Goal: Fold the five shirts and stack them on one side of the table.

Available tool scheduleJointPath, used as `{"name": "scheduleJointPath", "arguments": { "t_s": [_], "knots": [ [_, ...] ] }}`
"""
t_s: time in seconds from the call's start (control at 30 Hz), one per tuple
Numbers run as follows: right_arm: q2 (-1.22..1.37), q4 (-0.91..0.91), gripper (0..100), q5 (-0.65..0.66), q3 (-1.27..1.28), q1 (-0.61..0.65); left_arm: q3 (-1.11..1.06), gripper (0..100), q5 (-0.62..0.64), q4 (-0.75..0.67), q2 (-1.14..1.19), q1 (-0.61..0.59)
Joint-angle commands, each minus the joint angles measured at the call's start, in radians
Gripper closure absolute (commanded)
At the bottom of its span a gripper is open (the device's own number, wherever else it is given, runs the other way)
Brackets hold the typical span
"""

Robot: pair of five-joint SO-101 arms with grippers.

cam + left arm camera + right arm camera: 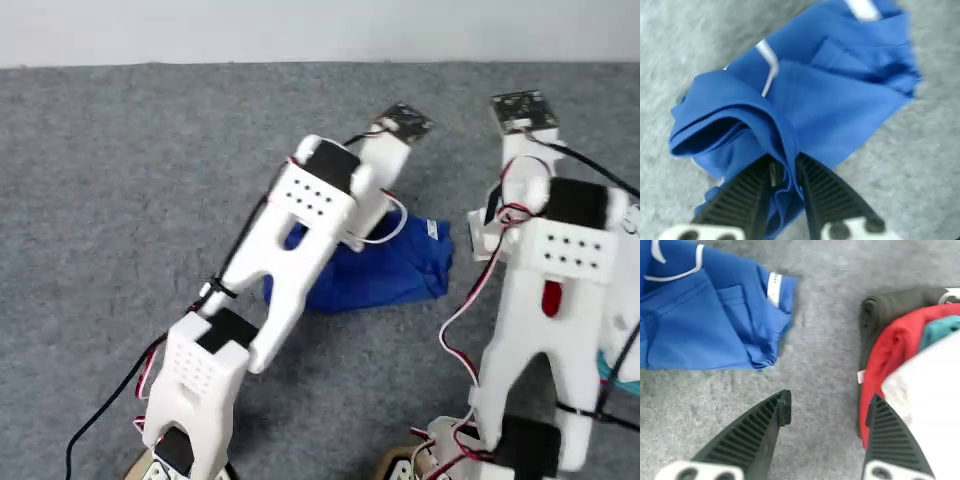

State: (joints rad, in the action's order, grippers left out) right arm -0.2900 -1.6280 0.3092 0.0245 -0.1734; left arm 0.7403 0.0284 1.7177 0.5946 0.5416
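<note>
A blue shirt [385,272] lies partly folded on the grey carpet mid-table, half hidden under the left arm in the high view. My left gripper [788,162] is shut on a raised fold of the blue shirt [840,110], the cloth pinched between its black fingers. My right gripper [827,412] hangs open above bare carpet, between the blue shirt [705,320] and a stack of folded shirts [890,347]: dark olive, red and teal layers. A white folded shirt covers part of that stack.
Grey carpet [120,180] covers the whole table top, with free room at the left and back. A white wall runs along the far edge. The right arm [555,290] stands at the right, with a teal edge of cloth [612,372] showing beside it.
</note>
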Motion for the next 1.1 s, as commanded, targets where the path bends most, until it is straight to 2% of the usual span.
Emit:
{"name": "scheduleJointPath", "arguments": {
  "t_s": [0.0,0.2,0.37,0.63,0.83,1.07],
  "knots": [
    [-0.061,-0.041,74.0,0.009,-0.034,-0.033,0.133,99,-0.009,-0.023,0.066,0.044],
    [-0.073,-0.053,74.0,0.011,-0.034,-0.033,0.521,99,0.034,0.035,0.298,0.11],
    [-0.073,-0.054,74.0,0.011,-0.034,-0.033,0.688,99,0.095,0.035,0.414,0.152],
    [-0.073,-0.054,74.0,0.011,-0.034,-0.033,0.723,99,0.092,0.029,0.514,0.25],
    [-0.074,-0.054,74.0,0.011,-0.034,-0.035,0.725,98,0.089,0.003,0.566,0.252],
    [-0.074,-0.054,74.0,0.011,-0.038,-0.099,0.805,86,0.089,0.008,0.496,0.224]
  ]
}}
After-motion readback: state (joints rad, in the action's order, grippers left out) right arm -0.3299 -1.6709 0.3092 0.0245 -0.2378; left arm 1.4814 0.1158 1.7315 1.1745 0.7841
